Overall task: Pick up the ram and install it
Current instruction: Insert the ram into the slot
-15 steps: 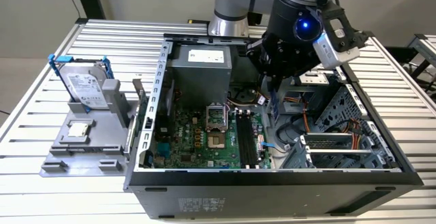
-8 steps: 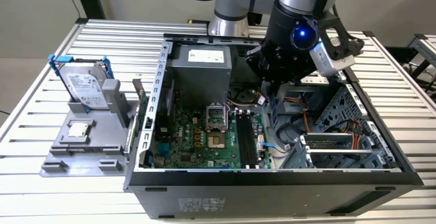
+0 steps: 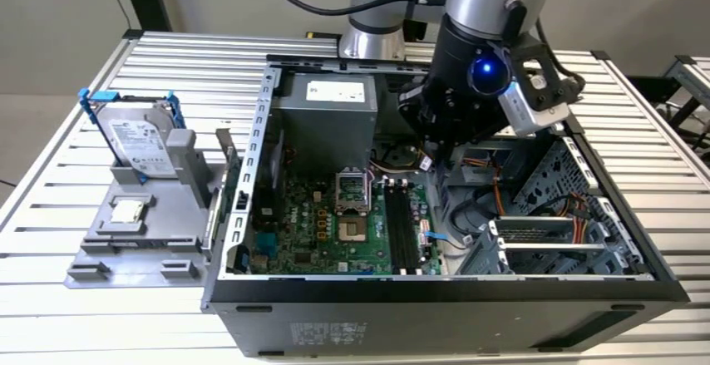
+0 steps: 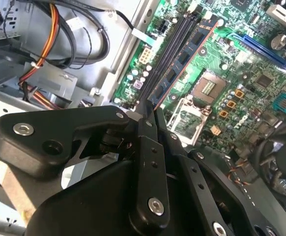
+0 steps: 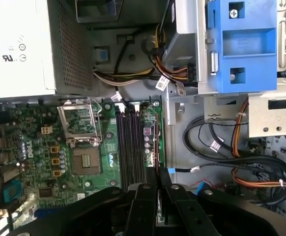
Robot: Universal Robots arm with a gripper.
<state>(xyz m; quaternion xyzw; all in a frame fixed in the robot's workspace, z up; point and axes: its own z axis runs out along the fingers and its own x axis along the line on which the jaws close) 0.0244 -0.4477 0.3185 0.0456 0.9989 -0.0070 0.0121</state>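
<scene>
A robotics lab: open computer case [image 3: 444, 298] on a slatted aluminium table [image 3: 66, 190].

The ram [image 5: 154, 140] is held edge-on between the closed fingers of the gripper [image 5: 157, 189] above the black memory slots [image 5: 130, 145] of the green motherboard [image 5: 49, 157].

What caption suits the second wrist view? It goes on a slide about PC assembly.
Gripper shut on the ram, held edge-on above the black slots of the green motherboard.
</scene>
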